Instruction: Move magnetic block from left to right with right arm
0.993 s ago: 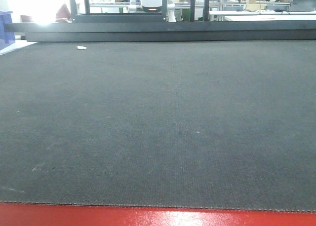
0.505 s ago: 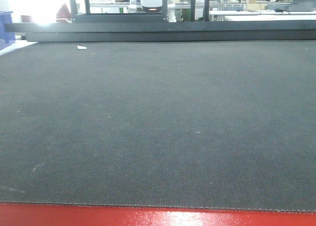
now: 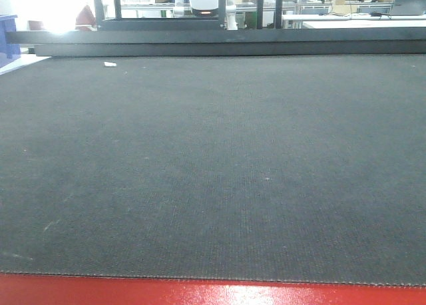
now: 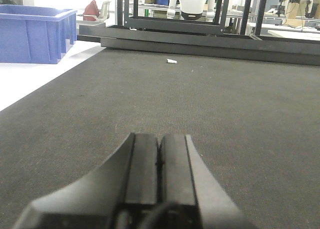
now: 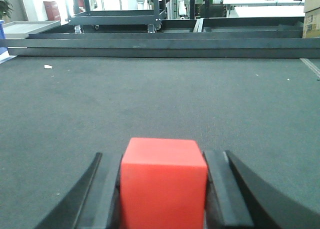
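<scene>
Though its base is cropped, magnetic block point(image 5: 163, 184) sits clamped in right pincer point(image 5: 163, 158); left pincer point(image 4: 160, 139) closed

Both my end effectors: matte black, plain and smooth.

My left end effector point(image 4: 159, 151) shows two flat, square-tipped fingers point(image 4: 142, 164) in dark grey-black, with a thin seam between them. A smooth shoulder flares out on either side toward the base, and a thin black cable point(image 4: 150, 220) curls at the bottom edge. My right end effector point(image 5: 162, 161) is built the same, with black fingers point(image 5: 107, 189), flat inner faces and curved, wing-like outer flanks.
</scene>
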Controlling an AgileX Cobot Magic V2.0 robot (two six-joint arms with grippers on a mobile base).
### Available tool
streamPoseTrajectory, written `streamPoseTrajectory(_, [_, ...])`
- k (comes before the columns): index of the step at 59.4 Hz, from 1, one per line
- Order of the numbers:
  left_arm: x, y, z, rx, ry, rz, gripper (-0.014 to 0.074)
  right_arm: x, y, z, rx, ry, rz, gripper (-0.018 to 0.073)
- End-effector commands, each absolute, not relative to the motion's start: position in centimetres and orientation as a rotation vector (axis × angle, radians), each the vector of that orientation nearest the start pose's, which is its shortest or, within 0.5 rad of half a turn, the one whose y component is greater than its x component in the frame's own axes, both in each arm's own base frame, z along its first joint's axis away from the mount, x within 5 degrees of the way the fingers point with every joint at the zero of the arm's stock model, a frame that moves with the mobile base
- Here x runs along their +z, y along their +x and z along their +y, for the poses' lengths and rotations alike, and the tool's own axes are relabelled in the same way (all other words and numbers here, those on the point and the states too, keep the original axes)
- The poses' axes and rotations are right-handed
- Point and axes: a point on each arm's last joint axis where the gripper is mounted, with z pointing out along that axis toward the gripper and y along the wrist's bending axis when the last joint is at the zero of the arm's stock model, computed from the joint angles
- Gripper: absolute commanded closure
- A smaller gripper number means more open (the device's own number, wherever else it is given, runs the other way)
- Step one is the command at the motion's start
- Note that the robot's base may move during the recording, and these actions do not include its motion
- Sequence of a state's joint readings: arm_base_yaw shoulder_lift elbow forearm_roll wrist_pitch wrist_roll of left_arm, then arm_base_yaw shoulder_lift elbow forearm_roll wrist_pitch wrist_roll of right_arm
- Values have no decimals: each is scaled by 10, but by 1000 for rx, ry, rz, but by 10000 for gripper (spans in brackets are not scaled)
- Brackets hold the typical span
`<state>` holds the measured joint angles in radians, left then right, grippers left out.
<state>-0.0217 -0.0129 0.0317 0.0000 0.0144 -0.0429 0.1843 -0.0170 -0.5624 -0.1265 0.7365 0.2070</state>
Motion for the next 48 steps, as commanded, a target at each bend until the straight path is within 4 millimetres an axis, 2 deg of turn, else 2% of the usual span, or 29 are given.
streamPoseTrajectory(1, [208, 55, -1, -61, -14, 1422, 713, 338, -14, -10, 146, -2, 1515, 386])
streamPoseTrajectory(48, [208, 55, -2, -76, -2, 1422, 713, 338, -14, -10, 146, -2, 1515, 386])
